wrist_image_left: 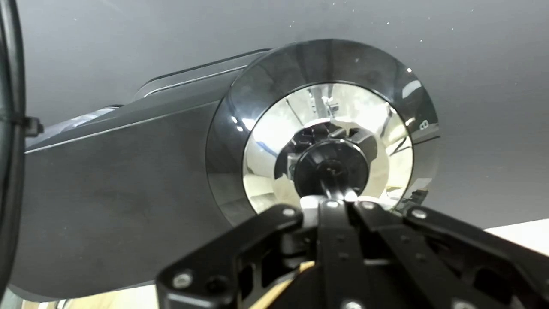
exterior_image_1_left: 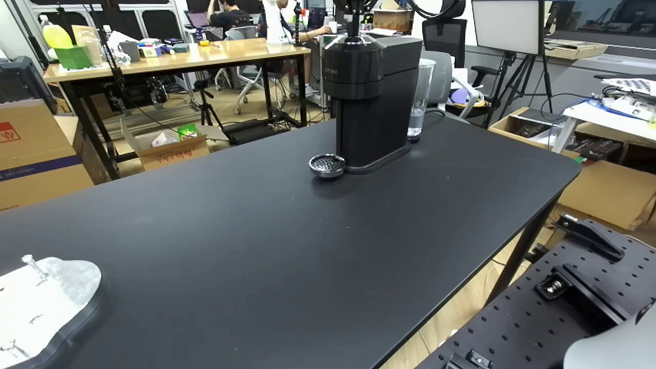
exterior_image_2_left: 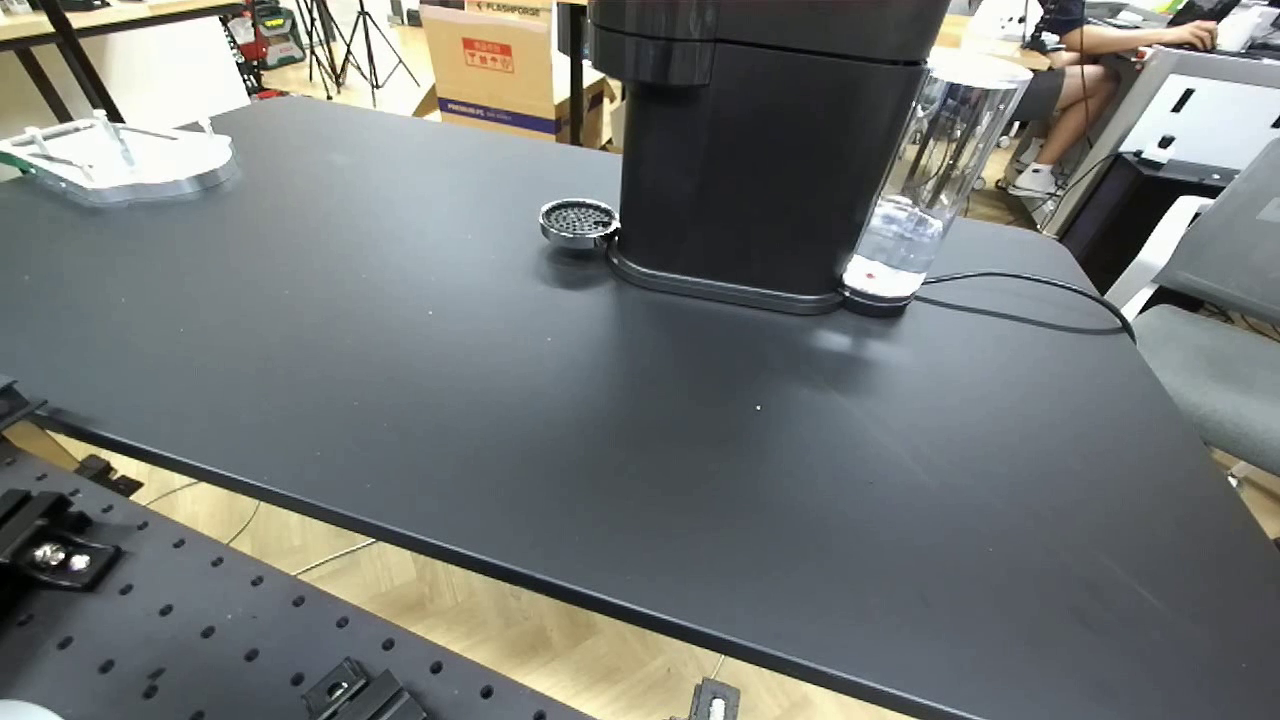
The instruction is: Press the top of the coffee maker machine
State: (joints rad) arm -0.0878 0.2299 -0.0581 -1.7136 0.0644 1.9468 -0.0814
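The black coffee maker (exterior_image_1_left: 369,113) stands upright on a dark table, seen in both exterior views (exterior_image_2_left: 740,180). In the wrist view its round head has a shiny chrome top (wrist_image_left: 274,128) with a black round button (wrist_image_left: 331,165) at the centre. My gripper (wrist_image_left: 345,201) is directly above this top, fingers together and pointing down. In an exterior view my gripper (exterior_image_1_left: 353,28) reaches the chrome top at its middle; I cannot tell whether the tips touch or hover just above. The coffee maker's top and my gripper are out of frame in the exterior view from closer by.
A clear tank (exterior_image_1_left: 421,97) with some water stands at the machine's back. A round metal drip grid (exterior_image_1_left: 327,166) sticks out at its front. A black cord (exterior_image_2_left: 1040,280) runs off the table (exterior_image_1_left: 287,246). A white board with pegs (exterior_image_1_left: 56,292) lies at the table's far end.
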